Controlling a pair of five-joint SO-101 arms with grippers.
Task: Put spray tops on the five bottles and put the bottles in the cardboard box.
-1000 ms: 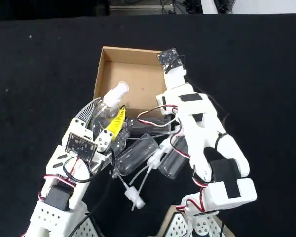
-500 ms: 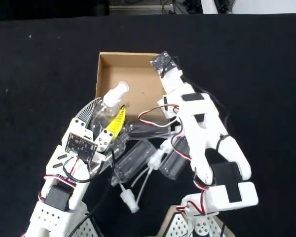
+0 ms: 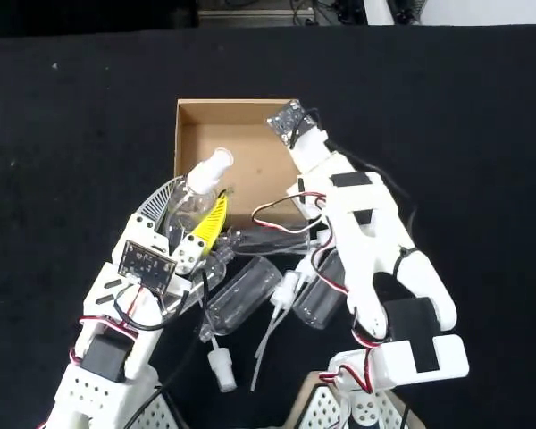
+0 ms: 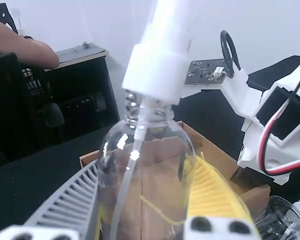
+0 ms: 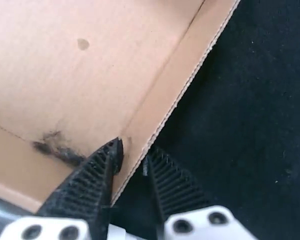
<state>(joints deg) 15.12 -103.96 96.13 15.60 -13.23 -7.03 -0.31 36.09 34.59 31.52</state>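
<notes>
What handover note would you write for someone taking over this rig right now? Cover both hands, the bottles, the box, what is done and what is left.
Left hand: shut on a clear bottle with its spray top on, held at the cardboard box near corner.
Right hand: shut on the box's side wall, one finger inside, one outside.
Other bottles lie heaped on the table between the arms, with a loose spray top beside them.
Done: one bottle topped.
Left: box it, then top and box the rest. No bottle seen in the box.
</notes>
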